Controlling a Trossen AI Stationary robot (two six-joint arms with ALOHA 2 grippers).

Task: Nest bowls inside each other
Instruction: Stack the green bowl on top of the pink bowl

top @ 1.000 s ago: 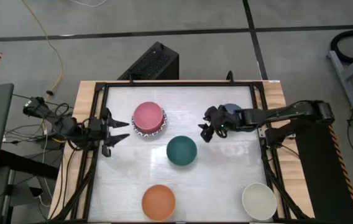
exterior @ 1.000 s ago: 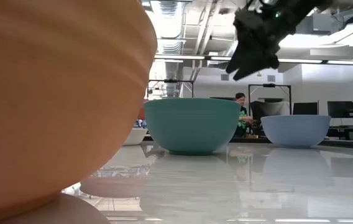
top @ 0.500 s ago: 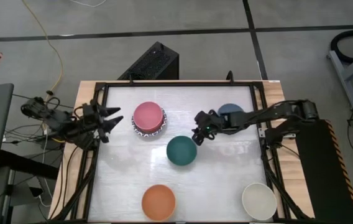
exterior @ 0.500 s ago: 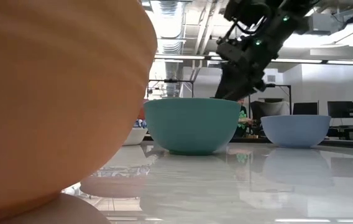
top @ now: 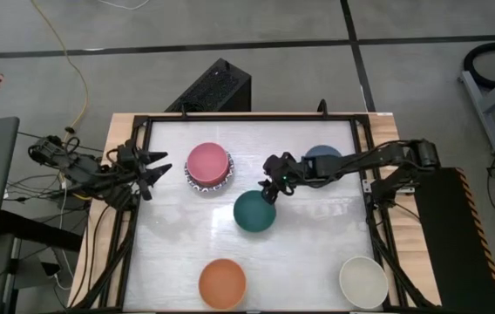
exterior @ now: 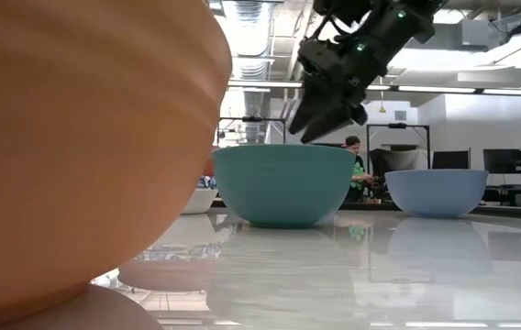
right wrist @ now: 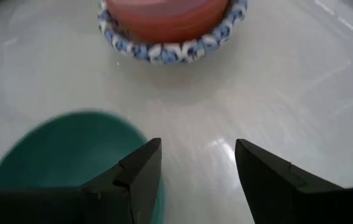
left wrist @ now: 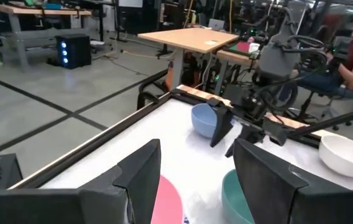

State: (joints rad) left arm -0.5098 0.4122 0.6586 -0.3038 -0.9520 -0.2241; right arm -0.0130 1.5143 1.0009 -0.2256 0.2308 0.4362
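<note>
Right hand [top: 270,189] moved over dark green bowl [top: 254,212], fingers spread; low view shows it above rim.

Glossy white tabletop [exterior: 352,266] mirrored the smooth, matt plastic-looking green bowl [exterior: 283,183] & blue bowl [exterior: 437,192]; orange bowl [exterior: 86,147] looked matt w/ faint ridges. Tabletop frame [top: 134,218] was black metal, edged w/ pale wood.
</note>
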